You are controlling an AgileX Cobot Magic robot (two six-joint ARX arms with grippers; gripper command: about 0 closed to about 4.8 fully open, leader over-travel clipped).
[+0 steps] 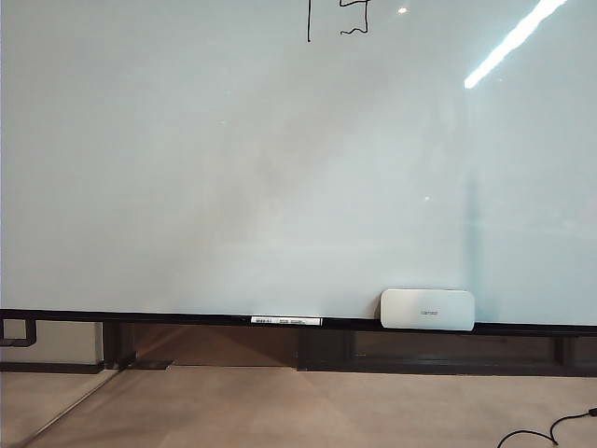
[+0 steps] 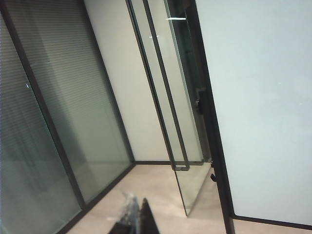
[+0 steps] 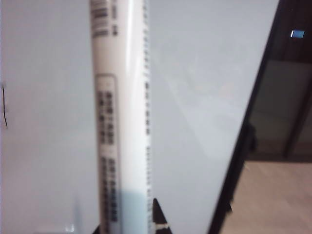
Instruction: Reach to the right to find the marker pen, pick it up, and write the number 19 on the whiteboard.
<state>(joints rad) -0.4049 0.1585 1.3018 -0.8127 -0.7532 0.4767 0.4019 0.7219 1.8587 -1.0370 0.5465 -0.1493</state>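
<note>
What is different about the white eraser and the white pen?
The marker pen is long and thin with tiny print along it; the eraser is a short, rounded, almost plain block. The pen is held in the right gripper by the whiteboard; the eraser sits on the board's lower frame. Both are white. The left gripper is off by the board's side edge, near glass walls.
</note>
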